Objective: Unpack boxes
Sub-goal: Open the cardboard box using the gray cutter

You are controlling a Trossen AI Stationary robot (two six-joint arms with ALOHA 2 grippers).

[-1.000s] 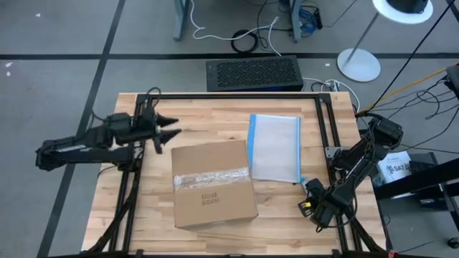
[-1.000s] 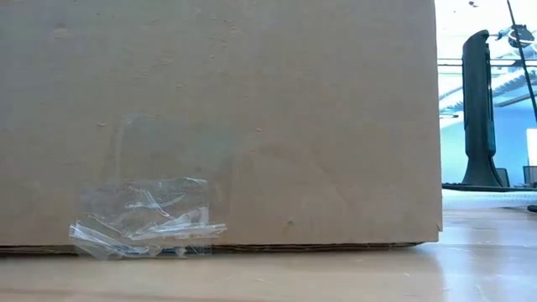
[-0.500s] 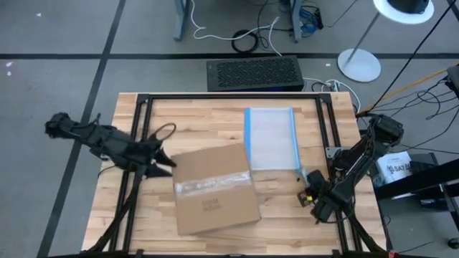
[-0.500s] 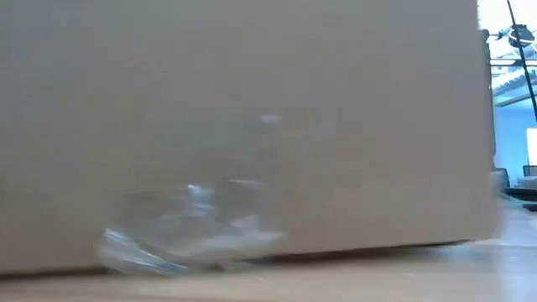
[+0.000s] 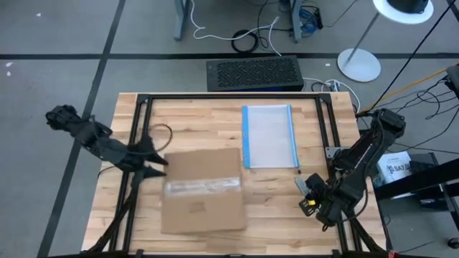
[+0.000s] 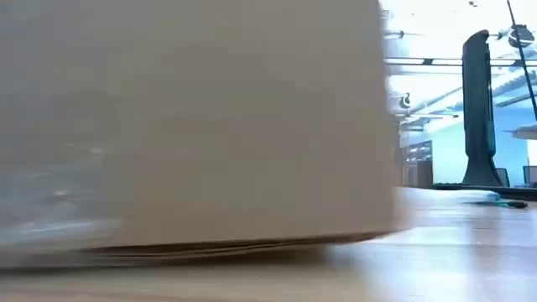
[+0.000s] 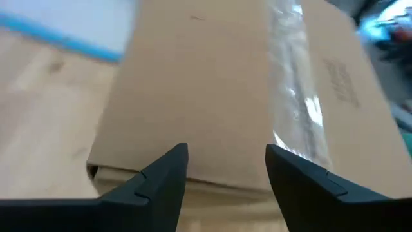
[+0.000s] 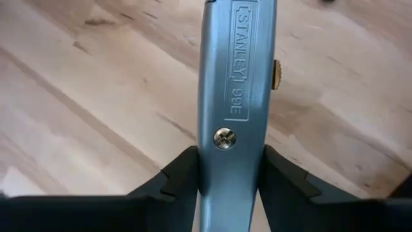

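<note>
Now box (image 7: 212, 84) just beyond open left jaws.

a robotics lab or workshop: a pale butcher-block wooden table (image 5: 215, 118) in a black metal frame (image 5: 229, 97) stands on grey carpet tiles (image 5: 57, 36), with loose cables (image 5: 247, 39) and a white floor lamp (image 5: 373, 43).

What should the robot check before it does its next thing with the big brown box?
1. Box flat on the table: not ok.
2. Left gripper at the box's edge, jaws open: ok.
3. Right gripper shut on the utility knife: ok.
4. Tape strip on top of the box uncut: cannot tell.
5. Clear pouch apart from the box: ok.
</note>
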